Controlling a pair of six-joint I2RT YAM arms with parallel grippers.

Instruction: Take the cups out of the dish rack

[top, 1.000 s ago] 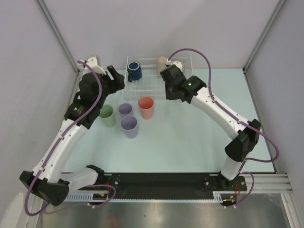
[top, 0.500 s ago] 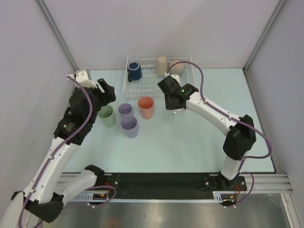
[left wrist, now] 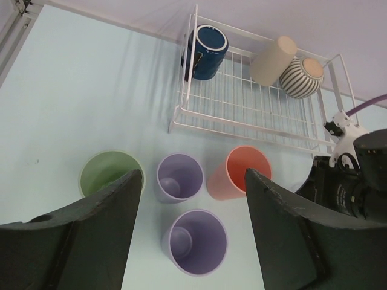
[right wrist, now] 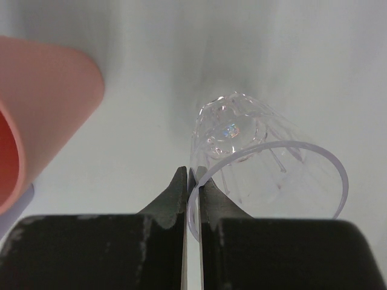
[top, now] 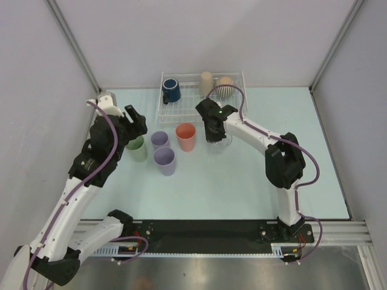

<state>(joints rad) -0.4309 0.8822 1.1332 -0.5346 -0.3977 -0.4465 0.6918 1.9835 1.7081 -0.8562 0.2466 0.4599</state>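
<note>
The white wire dish rack [top: 181, 107] [left wrist: 242, 115] holds a navy mug [top: 171, 90] [left wrist: 205, 51], a tan cup [top: 206, 83] [left wrist: 273, 60] and a ribbed beige mug [top: 225, 89] [left wrist: 302, 77]. In front of it a pale green cup [top: 137, 148], two lavender cups [top: 159, 140] [top: 164, 161] and a salmon cup [top: 186, 136] stand upright on the table. My right gripper [top: 213, 133] [right wrist: 195, 181] is shut on the rim of a clear cup [top: 221, 144] [right wrist: 266, 163], low beside the salmon cup. My left gripper [top: 134, 121] [left wrist: 193, 175] hangs open above the standing cups, holding nothing.
The pale blue table ends at grey walls on the left, back and right. The right arm's purple cable [top: 233, 90] loops over the rack's right part. The arm bases sit on a black rail [top: 205, 229] at the near edge.
My right arm has carried the clear cup almost straight down to the spot right of the salmon cup. My left arm has drawn back from the rack, toward the left.
</note>
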